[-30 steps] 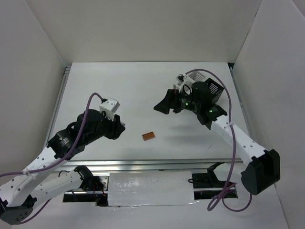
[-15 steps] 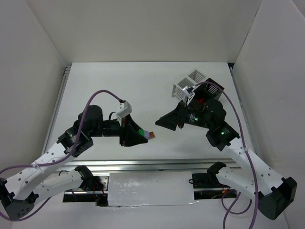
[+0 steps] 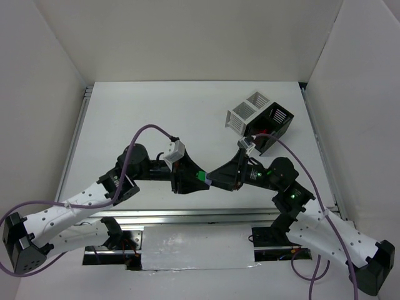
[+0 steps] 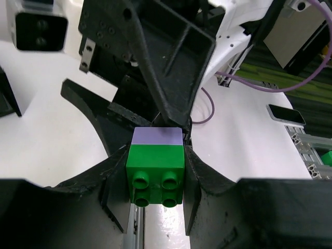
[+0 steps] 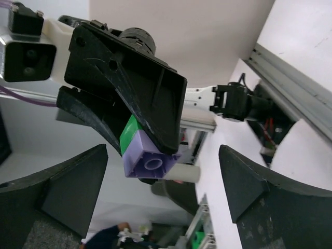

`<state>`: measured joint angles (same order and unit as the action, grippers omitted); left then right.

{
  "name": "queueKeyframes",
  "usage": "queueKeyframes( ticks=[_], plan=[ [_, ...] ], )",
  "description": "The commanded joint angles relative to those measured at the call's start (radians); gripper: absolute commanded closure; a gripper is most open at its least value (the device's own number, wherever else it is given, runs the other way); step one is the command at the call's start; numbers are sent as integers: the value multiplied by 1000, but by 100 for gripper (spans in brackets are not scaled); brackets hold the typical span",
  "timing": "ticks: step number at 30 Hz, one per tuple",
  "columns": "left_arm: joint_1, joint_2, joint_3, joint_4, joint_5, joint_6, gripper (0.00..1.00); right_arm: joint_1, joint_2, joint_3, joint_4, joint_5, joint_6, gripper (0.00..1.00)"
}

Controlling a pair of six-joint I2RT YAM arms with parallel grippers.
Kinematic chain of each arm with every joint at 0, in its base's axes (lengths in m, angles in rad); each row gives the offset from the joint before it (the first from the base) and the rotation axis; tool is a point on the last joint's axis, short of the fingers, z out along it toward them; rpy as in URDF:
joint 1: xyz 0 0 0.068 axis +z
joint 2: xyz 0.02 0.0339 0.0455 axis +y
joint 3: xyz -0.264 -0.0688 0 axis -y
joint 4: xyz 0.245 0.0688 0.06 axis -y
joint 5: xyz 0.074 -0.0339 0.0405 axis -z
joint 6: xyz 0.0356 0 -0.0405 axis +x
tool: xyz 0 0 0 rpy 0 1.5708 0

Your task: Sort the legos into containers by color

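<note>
My left gripper (image 3: 197,180) is shut on a two-coloured lego stack, a green brick (image 4: 155,174) with a purple brick (image 4: 157,136) on its far end. It holds the stack above the table's front middle, purple end towards my right gripper (image 3: 217,177). The right gripper is open and faces it tip to tip. In the right wrist view the purple brick (image 5: 148,160) sits between the right fingers (image 5: 67,184), apart from both. A red lego shows in the black box.
A white mesh box (image 3: 245,112) and a black box (image 3: 275,124) stand together at the back right. Metal rails run along the table's front edge (image 3: 187,217) and left edge. White walls close in the sides and back.
Both arms have swung to the front middle and now meet tip to tip. The left gripper carried the green-purple stack rightward. The orange-brown brick on the table is now hidden under them.
</note>
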<state>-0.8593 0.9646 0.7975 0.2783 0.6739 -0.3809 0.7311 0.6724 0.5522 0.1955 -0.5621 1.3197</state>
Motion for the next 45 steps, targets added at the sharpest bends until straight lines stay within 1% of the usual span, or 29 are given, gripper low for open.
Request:
queueKeyframes(
  ticks=[1,4,5,7,8,10,11,16,19,21,22,23,27,28,29,30,32,33,35,36,37,38,39,45],
  plan=[
    [-21,-10,37,119,-13,69,100,11,-80,-41,97,54,134,7],
    [-30,-12,28,143,1,70,100,13,-100,-77,130,77,182,13],
    [-32,-13,23,157,1,66,100,14,-100,-81,142,82,203,17],
    [-38,-9,20,165,3,68,100,16,-106,-95,173,90,229,22],
    [-41,-4,20,164,0,73,100,16,-106,-103,194,90,261,27],
    [-50,0,19,162,-5,82,100,22,-108,-118,252,99,297,33],
    [-53,2,17,160,-16,89,100,27,-108,-120,272,102,318,38],
    [-66,3,16,176,-30,111,100,59,-108,-117,285,154,357,41],
    [-70,14,26,157,-43,123,100,74,-106,-98,272,172,357,50],
    [-72,20,37,141,-62,137,100,93,-108,-91,265,185,358,59],
    [-72,22,40,124,-68,142,100,96,-106,-90,266,186,361,63],
    [-73,25,45,118,-77,148,100,103,-103,-89,268,191,368,71],
    [-76,25,54,88,-115,163,100,125,-80,-107,307,197,389,73],
    [-78,28,57,82,-123,165,100,128,-74,-113,318,200,394,79],
    [-78,28,63,65,-128,172,100,132,-74,-117,323,203,394,92],
    [-78,29,66,58,-132,174,100,133,-76,-120,309,215,394,98],
    [-78,34,78,27,-145,181,98,128,-83,-123,291,225,388,100],
    [-78,34,81,15,-151,183,90,132,-91,-123,288,231,388,100],
    [-78,33,88,-11,-161,195,82,131,-96,-121,288,232,385,100],
    [-78,28,86,-17,-166,195,69,133,-97,-117,283,231,382,100],
    [-78,26,85,-19,-171,195,59,133,-97,-112,279,231,377,100],
    [-78,25,82,-21,-186,192,38,133,-97,-106,274,229,374,100],
    [-78,20,81,-22,-195,188,1,133,-96,-106,272,229,374,100],
    [-78,3,78,-45,-215,188,1,133,-119,-115,239,258,355,100]
  ],
)
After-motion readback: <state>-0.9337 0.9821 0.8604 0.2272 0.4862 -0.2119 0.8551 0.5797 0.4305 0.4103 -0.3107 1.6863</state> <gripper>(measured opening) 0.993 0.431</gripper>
